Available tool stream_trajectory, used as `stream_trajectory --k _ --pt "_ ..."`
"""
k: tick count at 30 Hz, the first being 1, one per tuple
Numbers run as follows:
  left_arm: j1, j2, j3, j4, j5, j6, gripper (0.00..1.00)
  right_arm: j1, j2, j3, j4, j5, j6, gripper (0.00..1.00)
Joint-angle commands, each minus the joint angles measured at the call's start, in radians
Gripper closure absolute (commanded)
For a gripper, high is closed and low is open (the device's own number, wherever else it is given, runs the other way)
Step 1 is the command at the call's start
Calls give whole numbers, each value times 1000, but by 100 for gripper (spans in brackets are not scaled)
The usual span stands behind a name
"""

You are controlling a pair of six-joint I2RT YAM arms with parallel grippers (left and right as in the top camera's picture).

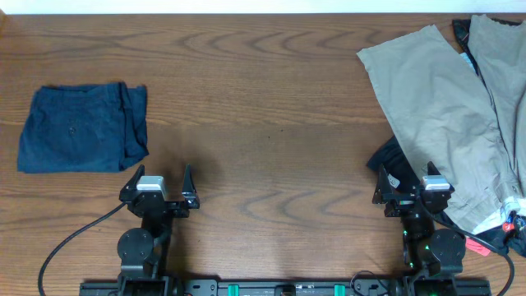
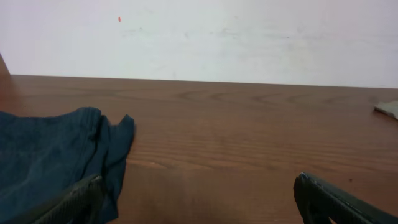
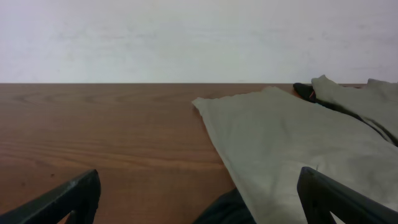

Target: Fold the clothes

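Note:
The clothes, light khaki shorts (image 1: 444,107), lie spread at the table's right side, one leg pointing to the far edge and the rest running off the right edge. In the right wrist view the khaki shorts (image 3: 298,137) fill the right half. My right gripper (image 1: 407,182) stands open at the front, just left of the cloth's near part, with nothing between its fingers (image 3: 336,199). Far from the khaki cloth, my left gripper (image 1: 159,179) is open and empty at the front left; a khaki corner (image 2: 388,110) and the folded navy shorts show in its view.
Folded dark navy shorts (image 1: 82,129) lie at the far left, their edge next to my left finger (image 2: 81,199). A dark garment (image 1: 394,160) pokes out from under the khaki cloth by the right gripper. A pink tag (image 1: 477,244) lies at the front right.

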Motion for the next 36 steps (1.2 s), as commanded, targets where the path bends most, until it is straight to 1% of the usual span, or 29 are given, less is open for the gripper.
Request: stream_trajectory --k 1,13,17,20,23,25,31,36 --pt "-3 -6 -9 -44 29 -9 2 6 -5 -1 -5 10 -11 1" --pt "-3 -6 -9 -43 30 -10 2 6 -5 -1 -5 10 -10 1" --pt "-3 -6 -9 -43 32 -58 2 6 -5 -1 -5 10 -10 1" --pt "-3 -6 -9 -44 31 -58 2 6 -4 -1 -6 10 -10 1" --pt "-3 -5 -2 -50 29 -58 2 6 -3 -1 0 9 55 1" --pt "-3 4 11 -54 29 -58 2 6 -3 0 -2 -11 65 1" --pt "-3 106 99 -72 29 -62 2 6 20 40 -10 -16 64 1" --pt "-3 269 251 -193 29 -62 2 6 111 137 -126 37 65 1"
